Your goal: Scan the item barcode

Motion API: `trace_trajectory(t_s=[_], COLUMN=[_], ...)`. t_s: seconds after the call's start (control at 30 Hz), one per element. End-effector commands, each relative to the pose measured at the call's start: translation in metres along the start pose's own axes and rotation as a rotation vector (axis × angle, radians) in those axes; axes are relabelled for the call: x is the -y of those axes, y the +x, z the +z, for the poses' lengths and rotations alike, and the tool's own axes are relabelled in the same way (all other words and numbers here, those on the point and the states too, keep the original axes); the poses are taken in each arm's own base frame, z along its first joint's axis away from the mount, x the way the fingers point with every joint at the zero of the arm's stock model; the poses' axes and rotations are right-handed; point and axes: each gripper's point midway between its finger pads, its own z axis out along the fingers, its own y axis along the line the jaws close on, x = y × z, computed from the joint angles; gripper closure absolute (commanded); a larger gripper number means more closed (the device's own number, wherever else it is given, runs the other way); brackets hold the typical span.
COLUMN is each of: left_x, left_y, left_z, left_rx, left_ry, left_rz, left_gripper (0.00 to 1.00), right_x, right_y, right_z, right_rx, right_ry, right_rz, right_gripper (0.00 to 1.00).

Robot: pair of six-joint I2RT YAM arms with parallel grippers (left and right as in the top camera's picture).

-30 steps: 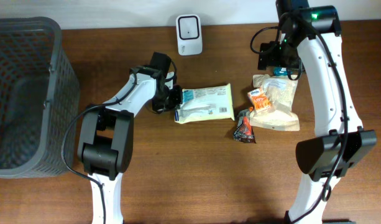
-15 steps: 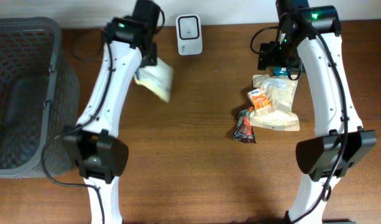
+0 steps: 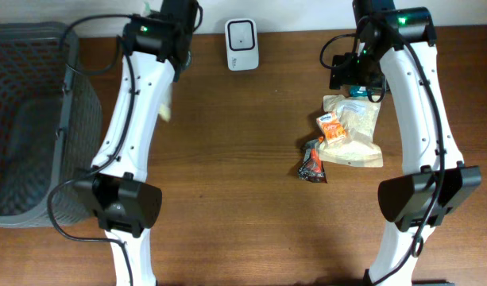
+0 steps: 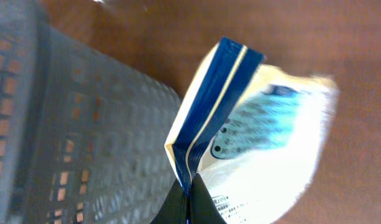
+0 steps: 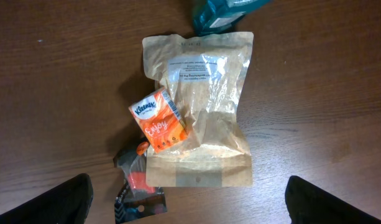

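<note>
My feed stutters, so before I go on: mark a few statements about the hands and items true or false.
1. The left hand is shut on the pouch. True.
2. The right hand grips the Kleenex pack. False: it is open above the pack and holds nothing.
3. The Kleenex pack lies on the brown bag. True.
4. The pouch lies in the basket. False: it is held in the air beside the basket.
</note>
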Motion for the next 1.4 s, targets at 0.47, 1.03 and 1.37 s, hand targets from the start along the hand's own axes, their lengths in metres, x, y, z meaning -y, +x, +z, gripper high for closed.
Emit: trace_trajectory(t_s=[0.47, 1.03, 1.37], left_x=[-0.037, 0.138, 0.212], left_y=[0.030, 0.070, 0.072], left_z=[0.040, -0.001, -0.064], left_rx=[-0.049, -0.300, -0.204], left_ry=[-0.308, 0.616, 0.806], left_rz=[-0.009, -0.039, 0.072], left_gripper=[1.00, 1.00, 1.00], right_x=[0.005, 0.005, 0.005], right_y=[-0.004, -0.004, -0.004], right_z=[-0.010, -0.010, -0.010], right_rx=[0.034, 0.034, 0.034], right_ry=[0.011, 0.011, 0.011], right_rz=[0.000, 0.000, 0.000], right_gripper=[0.01, 0.01, 0.02])
